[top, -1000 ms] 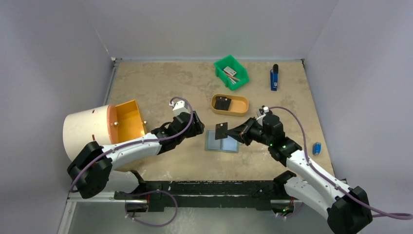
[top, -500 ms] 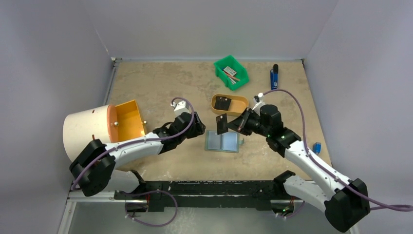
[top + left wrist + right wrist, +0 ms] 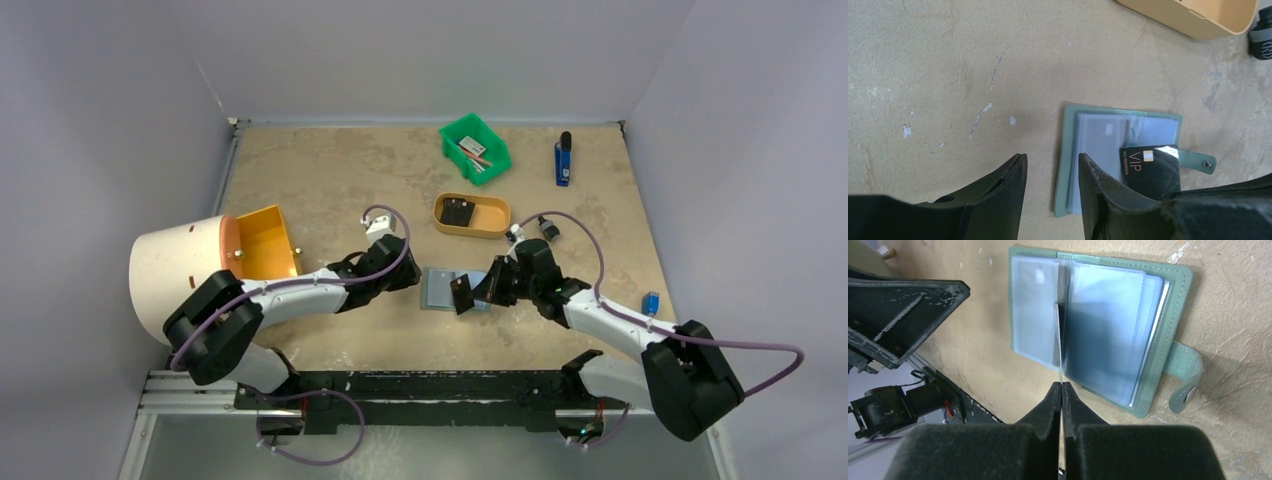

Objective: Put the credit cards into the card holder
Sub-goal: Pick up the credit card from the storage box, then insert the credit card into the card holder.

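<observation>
- The small grey-green fold-over card holder [image 3: 1108, 320] is laid open on the beige table [image 3: 330, 170], with its pale blue-grey pockets facing up.
- A thin black rectangular credit card [image 3: 1150, 167] is pinched in the clenched right gripper [image 3: 1062, 387] and held edge-on over the fold between the pockets; contact cannot be told.
- The left gripper [image 3: 1050, 162] is set low at the holder's edge, its fingers parted and grasping nothing.
- Two more black cards are seen in the tan oval tray [image 3: 495, 228].
</observation>
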Robot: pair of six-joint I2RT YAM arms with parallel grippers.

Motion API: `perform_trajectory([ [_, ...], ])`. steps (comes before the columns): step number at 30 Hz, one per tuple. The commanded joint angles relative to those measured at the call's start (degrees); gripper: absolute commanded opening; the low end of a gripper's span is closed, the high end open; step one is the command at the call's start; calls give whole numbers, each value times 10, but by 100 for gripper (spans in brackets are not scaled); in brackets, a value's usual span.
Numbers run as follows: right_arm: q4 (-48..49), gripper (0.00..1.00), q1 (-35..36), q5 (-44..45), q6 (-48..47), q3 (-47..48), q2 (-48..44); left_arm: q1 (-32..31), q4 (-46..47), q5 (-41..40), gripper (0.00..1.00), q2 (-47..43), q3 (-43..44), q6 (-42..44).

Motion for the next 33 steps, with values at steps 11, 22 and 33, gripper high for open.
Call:
perform_trajectory([
  [11,41,0,-15,43,-3,-24,-64,2,-8,-26,37,45,22,-4],
  [22,90,0,-18,-4,8,-44,-25,3,-8,-21,36,44,16,-6],
  [33,87,0,-18,-3,11,-41,-27,3,-4,-17,35,40,10,-9],
])
